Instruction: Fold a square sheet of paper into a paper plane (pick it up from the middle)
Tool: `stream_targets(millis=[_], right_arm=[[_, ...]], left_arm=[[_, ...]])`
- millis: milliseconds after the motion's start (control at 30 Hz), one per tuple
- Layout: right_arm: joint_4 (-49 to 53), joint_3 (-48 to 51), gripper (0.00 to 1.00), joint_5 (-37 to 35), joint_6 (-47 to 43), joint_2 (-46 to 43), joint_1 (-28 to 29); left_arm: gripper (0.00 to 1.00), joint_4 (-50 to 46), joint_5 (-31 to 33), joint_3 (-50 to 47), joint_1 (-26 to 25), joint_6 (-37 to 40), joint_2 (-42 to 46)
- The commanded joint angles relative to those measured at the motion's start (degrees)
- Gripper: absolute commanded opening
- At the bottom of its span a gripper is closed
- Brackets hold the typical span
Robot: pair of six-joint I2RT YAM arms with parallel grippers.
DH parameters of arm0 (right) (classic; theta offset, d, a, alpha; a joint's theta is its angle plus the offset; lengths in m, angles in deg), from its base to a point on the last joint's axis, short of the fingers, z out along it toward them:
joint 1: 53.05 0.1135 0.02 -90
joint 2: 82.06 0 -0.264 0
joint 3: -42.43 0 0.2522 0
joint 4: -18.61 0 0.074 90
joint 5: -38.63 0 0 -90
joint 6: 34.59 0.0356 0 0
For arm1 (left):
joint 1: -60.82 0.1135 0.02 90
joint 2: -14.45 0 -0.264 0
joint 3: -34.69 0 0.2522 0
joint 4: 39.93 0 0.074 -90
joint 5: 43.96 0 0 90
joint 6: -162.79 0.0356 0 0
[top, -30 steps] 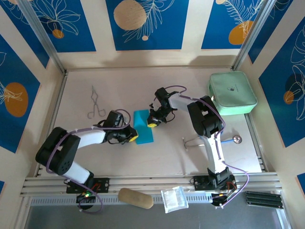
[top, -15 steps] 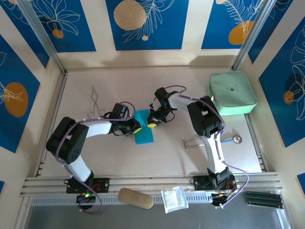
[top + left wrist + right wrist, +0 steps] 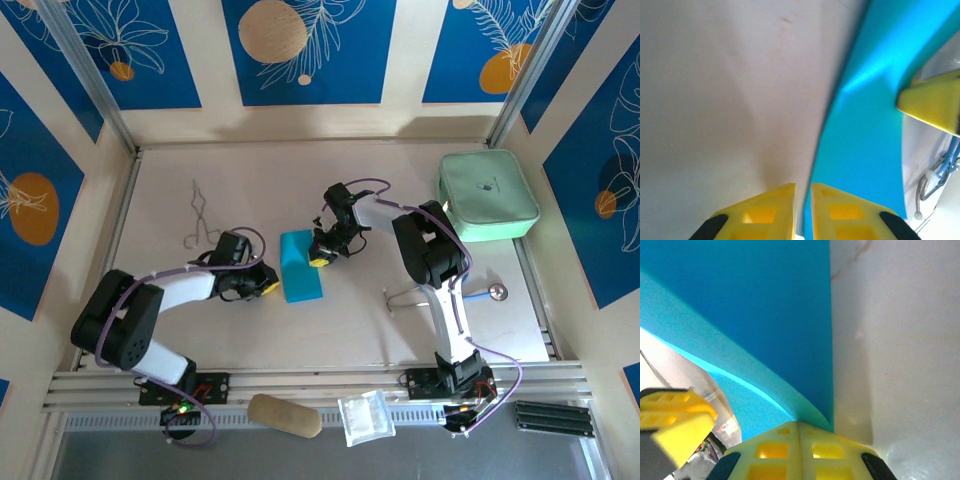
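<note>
A: The left gripper (image 3: 268, 287) sits just left of the paper (image 3: 300, 270), fingers almost together. Whether they nip its edge, I can't tell.
B: The paper lies on the table (image 3: 340, 332), folded, its top layer bowed. The right gripper (image 3: 320, 258), at the paper's right edge, is clamped on that layer.
A: Then I'd press along the fold with the left, slowly, while the right pins its side, or the crease skews.
</note>
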Motion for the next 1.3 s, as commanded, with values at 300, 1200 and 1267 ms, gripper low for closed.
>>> stream_targets(millis=[300,1200,1267], right_arm=[[3.9,4.5,0.0,-21.9,-0.5,8.4,-0.7],[4.1,4.1,0.0,-22.6,-0.7,8.7,-0.5],[3.9,4.1,0.0,-22.5,-0.7,8.6,-0.4]], left_arm=[[0.15,3.5,-0.5,5.2,-8.2,-3.6,-7.5],[0.11,-16.9,3.8,5.6,-6.2,5.5,7.6],[0.12,-12.9,4.2,7.5,-5.0,5.2,6.3]])
